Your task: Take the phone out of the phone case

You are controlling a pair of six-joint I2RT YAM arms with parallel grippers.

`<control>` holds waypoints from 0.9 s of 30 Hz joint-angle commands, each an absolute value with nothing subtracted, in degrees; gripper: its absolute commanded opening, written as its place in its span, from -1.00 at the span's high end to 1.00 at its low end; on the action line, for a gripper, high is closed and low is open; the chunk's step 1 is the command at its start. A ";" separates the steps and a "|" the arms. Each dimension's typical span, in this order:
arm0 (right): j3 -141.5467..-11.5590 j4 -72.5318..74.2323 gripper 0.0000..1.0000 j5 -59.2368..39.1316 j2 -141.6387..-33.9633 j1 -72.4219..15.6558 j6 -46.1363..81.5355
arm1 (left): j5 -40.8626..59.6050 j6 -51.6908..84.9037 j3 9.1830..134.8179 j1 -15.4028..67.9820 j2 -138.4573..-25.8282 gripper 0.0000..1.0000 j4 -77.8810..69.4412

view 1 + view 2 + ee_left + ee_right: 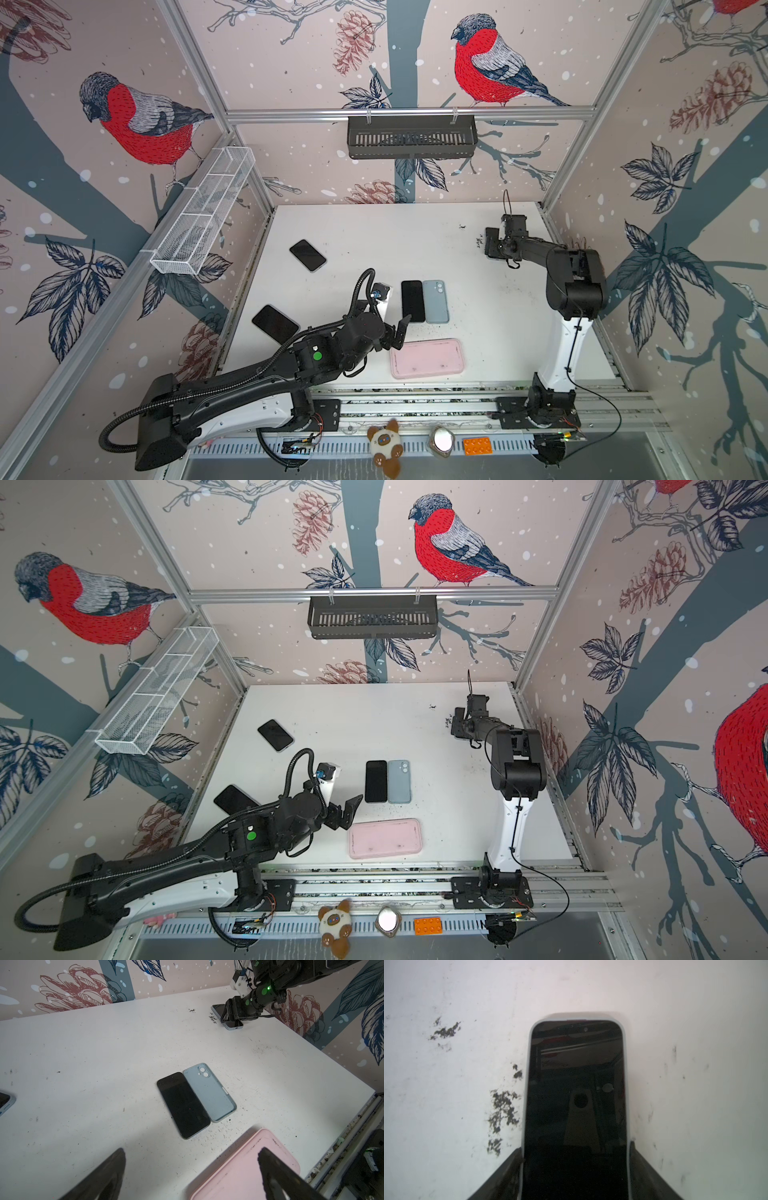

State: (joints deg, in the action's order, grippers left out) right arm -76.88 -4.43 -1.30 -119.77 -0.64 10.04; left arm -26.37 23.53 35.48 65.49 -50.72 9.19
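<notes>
On scuffed white tabletop (415, 232) inside bird-patterned walls (291, 62), far right, right gripper (575, 1148) pinching pale blue rounded phone case (527, 1084) holding black glass-fronted phone (576, 1064); left gripper (192, 1149) spread wide, near, beside pink rectangular tray (239, 1167).

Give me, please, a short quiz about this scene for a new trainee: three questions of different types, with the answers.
1. True or false: the left gripper holds a phone.
2. What lies right beside the empty blue case? A) black phone B) plush toy C) orange brick
3. Fill in: the right gripper clamps the cased phone by its long ___.
Key: 1 false, its jaws are open and empty; 2 A; 3 sides.
</notes>
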 commanded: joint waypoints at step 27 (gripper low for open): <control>-61.25 -2.47 0.18 -5.88 -103.00 -10.53 15.03 | -21.28 32.89 38.98 64.51 -64.40 -0.96 -11.34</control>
State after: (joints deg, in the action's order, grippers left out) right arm -61.93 -5.28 -5.50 -104.33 -9.37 14.98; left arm -22.09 30.94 38.13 64.64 -63.29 -6.31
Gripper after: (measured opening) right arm 0.746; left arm 0.980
